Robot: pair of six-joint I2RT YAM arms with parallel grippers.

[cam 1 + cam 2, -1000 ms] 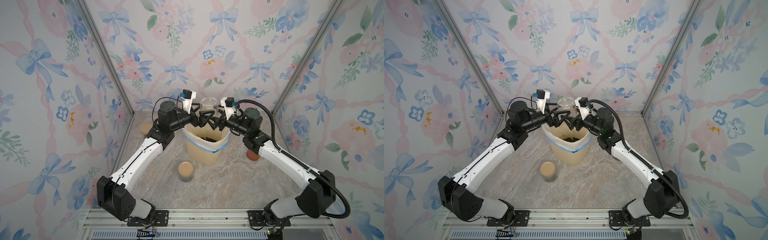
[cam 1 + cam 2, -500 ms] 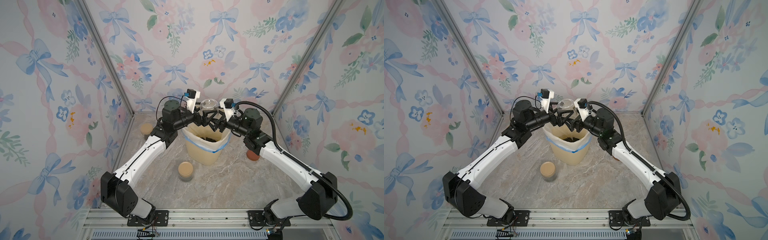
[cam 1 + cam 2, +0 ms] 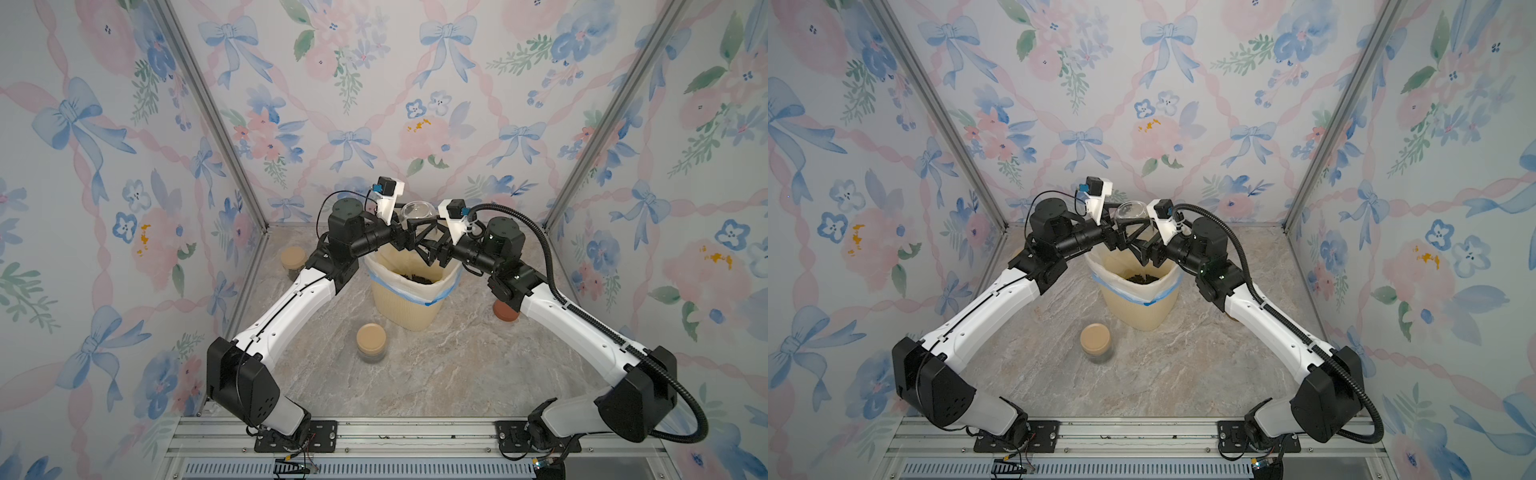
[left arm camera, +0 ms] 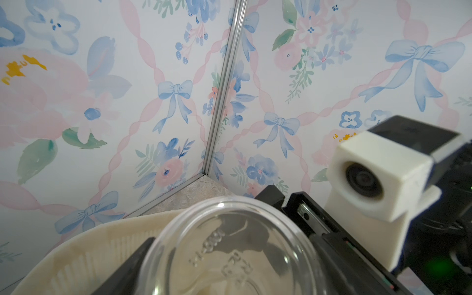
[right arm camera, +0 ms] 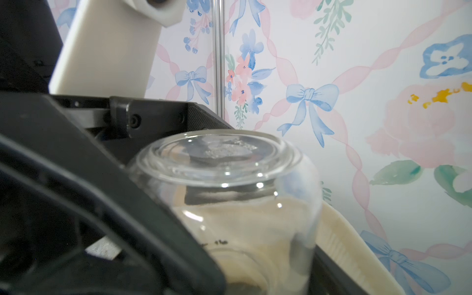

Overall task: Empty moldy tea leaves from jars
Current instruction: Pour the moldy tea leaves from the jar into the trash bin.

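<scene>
Jar [image 3: 417, 211] hangs inverted over bin [image 3: 409, 309] so leaves [image 3: 415, 277] drop; right gripper [image 5: 268, 265] clamps it, hold of left gripper [image 4: 229, 270] unclear.

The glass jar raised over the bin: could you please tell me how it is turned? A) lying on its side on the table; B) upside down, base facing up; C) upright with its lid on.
B: the glass jar shows its flat base on top, and its mouth points down toward the bin.
</scene>
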